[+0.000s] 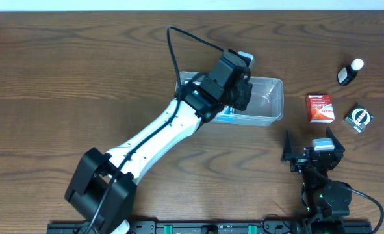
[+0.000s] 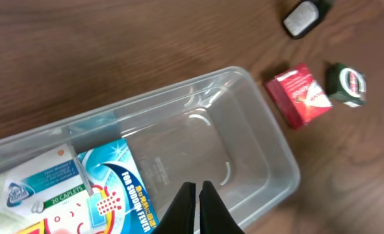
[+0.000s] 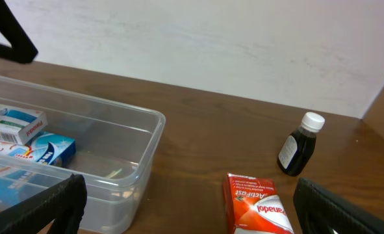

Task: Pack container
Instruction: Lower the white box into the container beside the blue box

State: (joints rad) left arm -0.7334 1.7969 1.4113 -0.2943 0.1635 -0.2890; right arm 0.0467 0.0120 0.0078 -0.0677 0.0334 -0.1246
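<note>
Packing partly done. The container (image 1: 277,99) stands on the table (image 1: 62,71) near its centre, under my left arm. Its left half holds cartons: a blue fever-remedy box (image 2: 123,188) lying flat and a white caplet box (image 2: 39,185) just beside it. The right half of the floor is bare. Three items lie outside, well to the container's right: a red box (image 1: 320,108), an upright dark bottle with a white cap (image 1: 349,71), and a small green-and-black pack (image 1: 358,117). I judge these are left to load.

The left gripper (image 2: 197,205) hangs over the container's bare floor, fingers pressed together with nothing between them. The right gripper (image 3: 188,188) hovers near the table's front edge, jaws spread wide and empty, facing the red box and touching nothing.
</note>
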